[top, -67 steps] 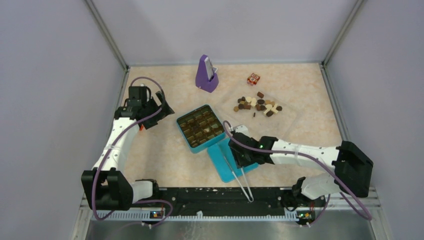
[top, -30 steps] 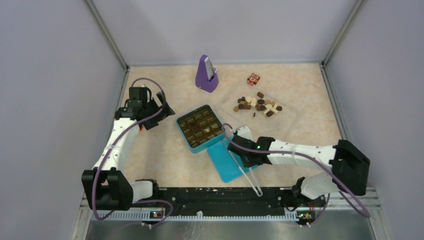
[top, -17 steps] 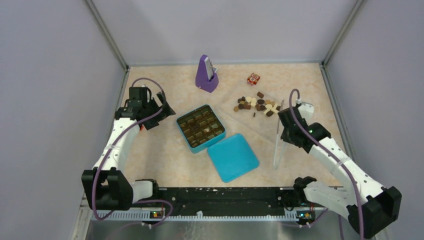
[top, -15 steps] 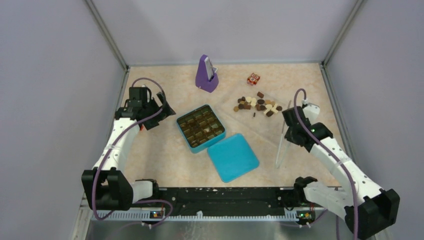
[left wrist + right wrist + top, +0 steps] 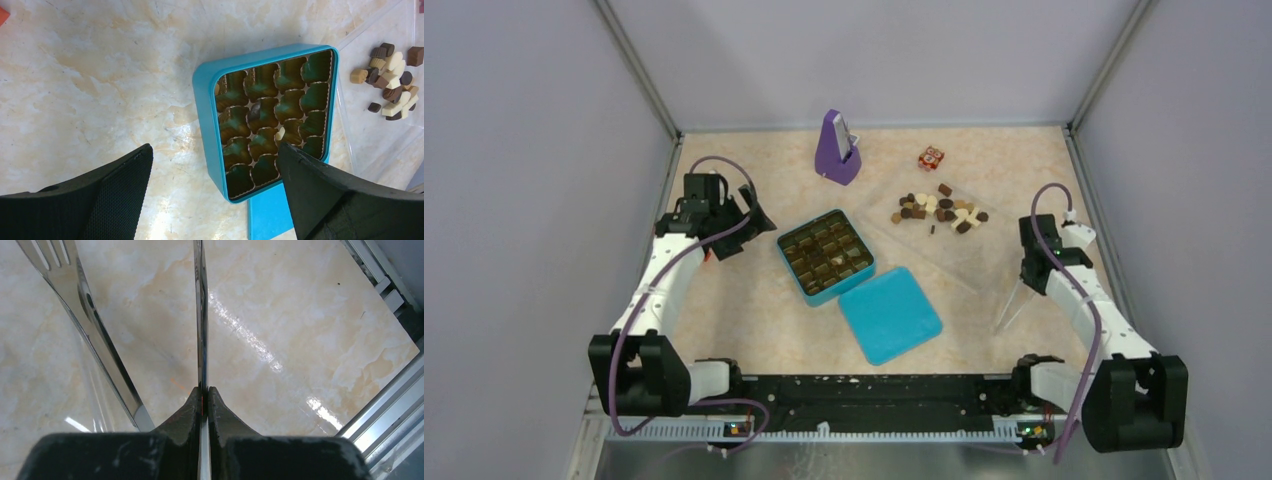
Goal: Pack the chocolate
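Right wrist: R gripper clamped on tongs; L gripper agape. Choc small, light, prob brittle: pinch sides gently w/ tongs.

We see the chocolate heaped on a clear sheet toward the far right of the table — dark, tan and cream pieces mixed. An open blue tin sits mid-table, its lid just beside its near corner. Our left gripper hovers left of the tin. Our right gripper holds metal tongs near the right edge — apart from the pile. A purple metronome and a red-and-white cube stand at the back.
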### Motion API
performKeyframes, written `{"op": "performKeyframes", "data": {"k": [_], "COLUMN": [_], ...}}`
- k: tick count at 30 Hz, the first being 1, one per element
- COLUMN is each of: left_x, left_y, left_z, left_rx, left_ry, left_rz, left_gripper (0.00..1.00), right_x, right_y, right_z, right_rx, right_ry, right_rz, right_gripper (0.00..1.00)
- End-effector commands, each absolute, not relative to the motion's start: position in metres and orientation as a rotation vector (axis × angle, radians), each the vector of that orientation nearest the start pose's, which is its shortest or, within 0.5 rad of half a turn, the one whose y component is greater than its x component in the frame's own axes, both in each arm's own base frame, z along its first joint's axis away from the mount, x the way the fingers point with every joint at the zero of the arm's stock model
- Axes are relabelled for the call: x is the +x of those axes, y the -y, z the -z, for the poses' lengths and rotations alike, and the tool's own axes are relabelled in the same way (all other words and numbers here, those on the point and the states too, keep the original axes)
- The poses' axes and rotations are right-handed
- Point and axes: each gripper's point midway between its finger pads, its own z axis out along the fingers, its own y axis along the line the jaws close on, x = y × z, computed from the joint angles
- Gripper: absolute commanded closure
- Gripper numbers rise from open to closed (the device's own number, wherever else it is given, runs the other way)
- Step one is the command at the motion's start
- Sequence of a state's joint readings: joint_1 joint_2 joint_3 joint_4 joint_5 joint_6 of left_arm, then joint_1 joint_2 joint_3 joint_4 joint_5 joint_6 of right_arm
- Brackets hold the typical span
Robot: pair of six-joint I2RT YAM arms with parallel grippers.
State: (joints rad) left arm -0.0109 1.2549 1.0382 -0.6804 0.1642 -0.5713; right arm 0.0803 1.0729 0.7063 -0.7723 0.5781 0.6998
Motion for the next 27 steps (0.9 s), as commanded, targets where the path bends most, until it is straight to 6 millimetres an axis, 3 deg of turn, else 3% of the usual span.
{"op": "performKeyframes", "data": {"k": [1,3,5,9,15,18,22,27], "left_x": [0.328,0.329,0.329,0.329,0.326,0.324,0.324,0.324], "left_y": [0.053,0.053,0.054,0.053,0.053,0.054,0.055,0.056], "left_z": [-0.173,-0.173,-0.175,-0.178,-0.176,-0.172,-0.167,-0.162], "left_rx": [-0.583,-0.582,-0.580,-0.578,-0.578,-0.579,-0.580,-0.581], "left_ry": [-2.374,-2.375,-2.373,-2.367,-2.367,-2.371,-2.382,-2.396], "left_rz": [0.454,0.456,0.458,0.455,0.459,0.461,0.467,0.473], "left_gripper": [0.01,0.01,0.01,0.01,0.01,0.01,0.01,0.01], "right_x": [0.244,0.245,0.248,0.247,0.235,0.221,0.210,0.213], "right_y": [0.072,0.079,0.079,0.079,0.059,0.050,0.045,0.044], "right_z": [-0.082,-0.072,-0.067,-0.078,-0.086,-0.076,-0.059,-0.044], "right_rx": [0.966,1.017,1.025,1.045,1.082,1.135,1.191,1.174], "right_ry": [-2.223,-2.220,-2.227,-2.197,-2.159,-2.182,-2.201,-2.237], "right_rz": [0.449,0.424,0.413,0.401,0.219,0.165,0.147,0.162], "right_gripper": [0.96,0.89,0.75,0.46,0.24,0.17,0.15,0.25]}}
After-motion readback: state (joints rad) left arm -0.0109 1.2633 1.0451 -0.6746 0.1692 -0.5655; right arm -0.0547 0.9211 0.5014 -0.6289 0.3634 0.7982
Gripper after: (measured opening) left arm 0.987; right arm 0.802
